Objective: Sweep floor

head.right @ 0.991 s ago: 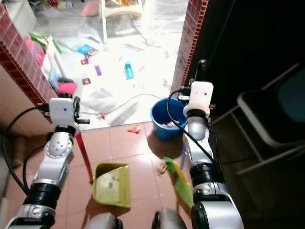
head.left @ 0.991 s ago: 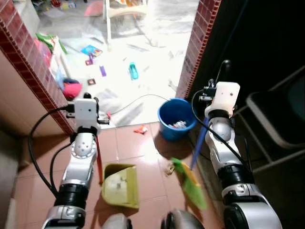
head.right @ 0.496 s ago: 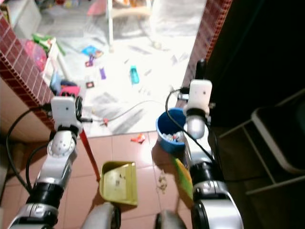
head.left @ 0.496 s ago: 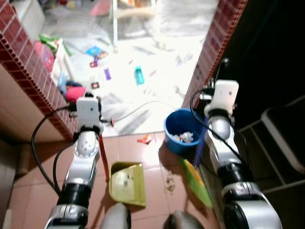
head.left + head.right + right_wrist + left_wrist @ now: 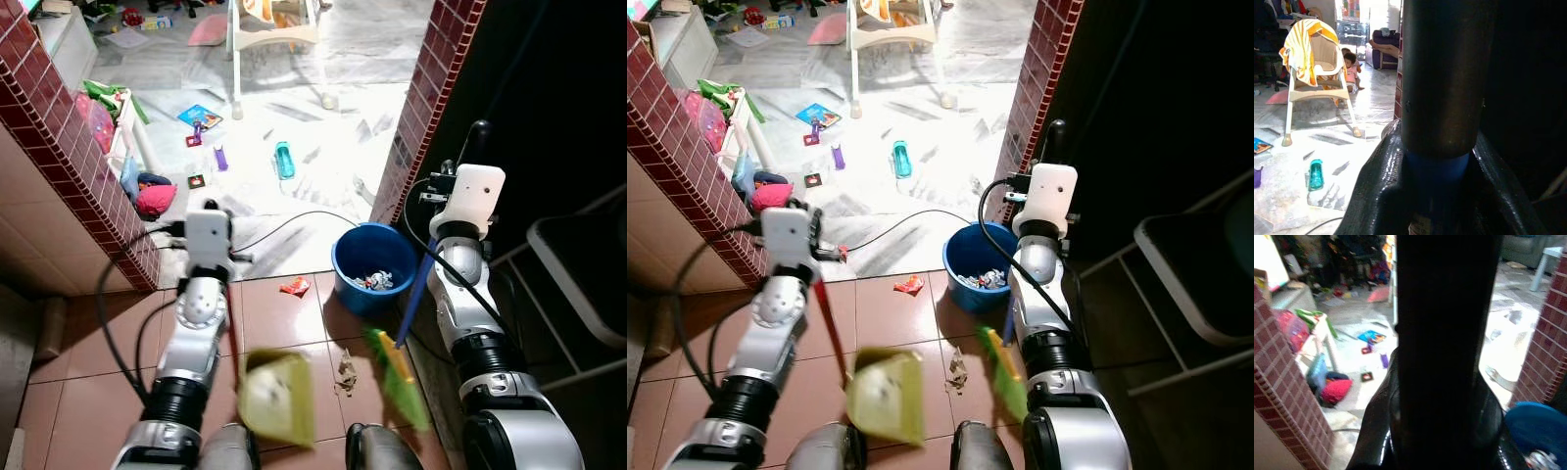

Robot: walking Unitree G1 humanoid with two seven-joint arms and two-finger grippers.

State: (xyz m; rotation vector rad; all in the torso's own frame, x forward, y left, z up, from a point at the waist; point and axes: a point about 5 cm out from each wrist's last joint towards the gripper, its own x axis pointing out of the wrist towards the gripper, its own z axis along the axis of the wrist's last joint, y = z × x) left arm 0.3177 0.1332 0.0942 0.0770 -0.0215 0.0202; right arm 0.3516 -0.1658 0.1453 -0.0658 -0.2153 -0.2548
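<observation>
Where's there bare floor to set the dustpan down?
Bare tiles lie between the brick wall and the dustpan. It's crowded around the blue bucket: red scrap, debris, broom head.

We take the blue bucket as our mark. Just behind it on the right stands a brick post, and past that post it is all dark. A dark chair stands well off to the bucket's right. Far left of the bucket a brick wall blocks that side. Between wall and post the way is open, with a black cable and small toys on the pale floor. Before the bucket lie scraps and an orange wrapper on red tiles.
</observation>
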